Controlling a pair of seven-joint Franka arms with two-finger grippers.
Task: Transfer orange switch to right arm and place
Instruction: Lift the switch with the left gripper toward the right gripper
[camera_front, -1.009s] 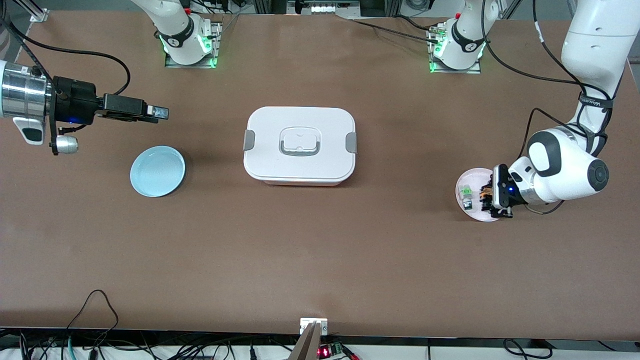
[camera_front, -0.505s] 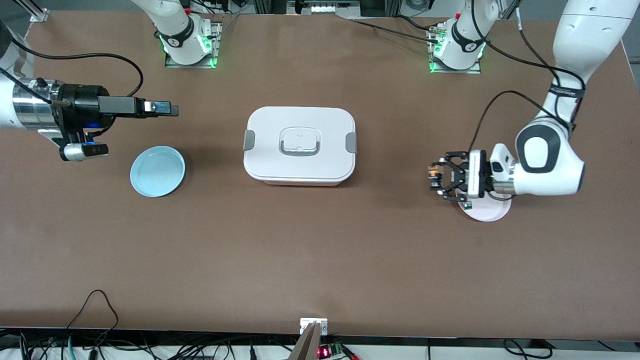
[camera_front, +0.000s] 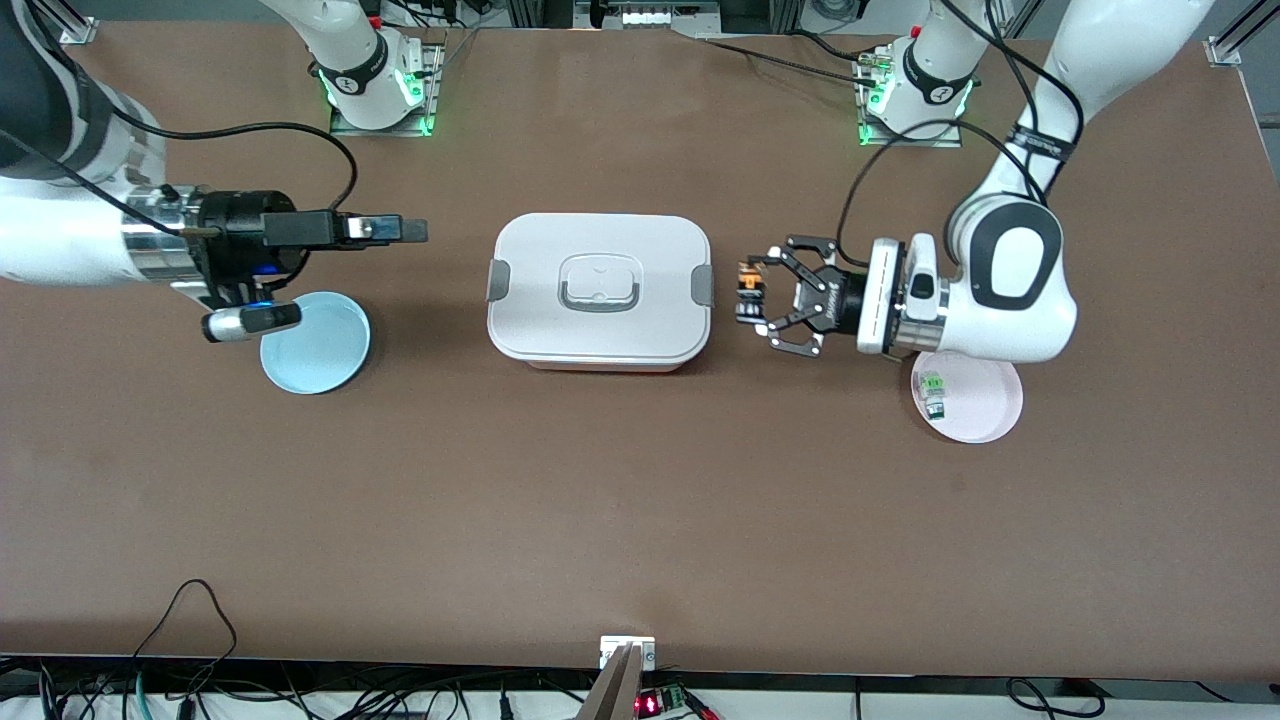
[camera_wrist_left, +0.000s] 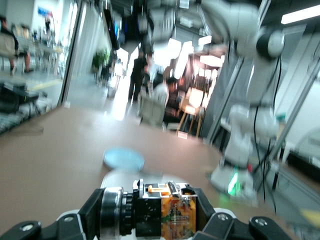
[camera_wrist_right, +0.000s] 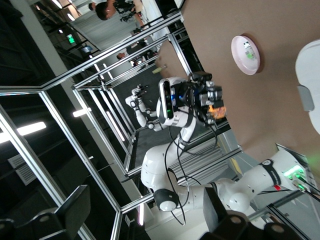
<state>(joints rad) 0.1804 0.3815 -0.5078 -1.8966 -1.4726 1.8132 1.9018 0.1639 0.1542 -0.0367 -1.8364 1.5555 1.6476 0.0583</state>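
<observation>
**Switch held aloft beside lidded box**

Surface (camera_front: 640, 520): matte brown, flat, bare nearest the front camera.

Pink plate (camera_front: 990, 415): round, shallow, smooth; toward the left arm's end. Carries a small green-and-white part (camera_front: 934, 382) and a small dark part just beside it.

Blue plate (camera_front: 325, 350): round, glossy, pale; toward the right arm's end, about as near the camera as the pink plate.

White box (camera_front: 600, 290): rounded rectangle, smooth plastic, grey side clasps, recessed grey handle on the lid; mid-surface.

Left gripper (camera_front: 752, 298): black claw-like linkage, turned sideways, over the surface between the box and the pink plate. Jaws clenched on the orange switch (camera_front: 748, 279), a stubby black cylinder with an orange-tan block end; the left wrist view shows it (camera_wrist_left: 170, 217) pinched crosswise.

Right gripper (camera_front: 405, 231): slim, black, straight-fingered, on a shiny silver wrist ring; over the surface between the blue plate and the box, pointing at the box. Jaws released, holding nothing.
</observation>
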